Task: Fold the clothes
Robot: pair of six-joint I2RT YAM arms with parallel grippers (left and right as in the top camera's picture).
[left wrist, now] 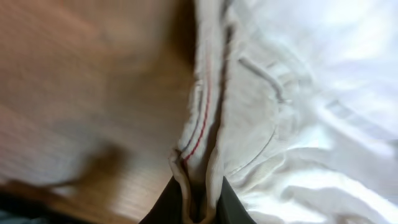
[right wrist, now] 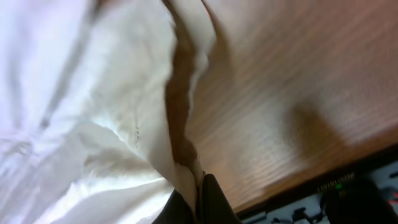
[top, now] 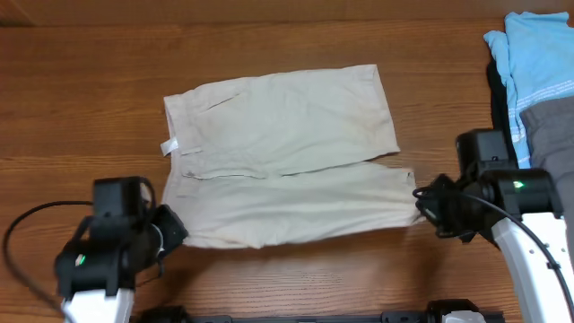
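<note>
At 8 o'clock from the bench's point(top: 81, 99) middle, your left fingers point(top: 172, 231) are pinching the waistband corner of the khaki shorts point(top: 278, 148). The shorts are mid-bench, far side on the bench and near side held up off it, waistband toward 9 o'clock, legs toward 3, with a small white label point(top: 169, 146) at the waistband edge. Between 3 and 4 o'clock, your right fingers point(top: 421, 199) are pinching the near leg's hem. Toward 2 o'clock, a light blue garment point(top: 538, 54) and a grey garment point(top: 549, 126) lie piled, apart from the shorts.
</note>
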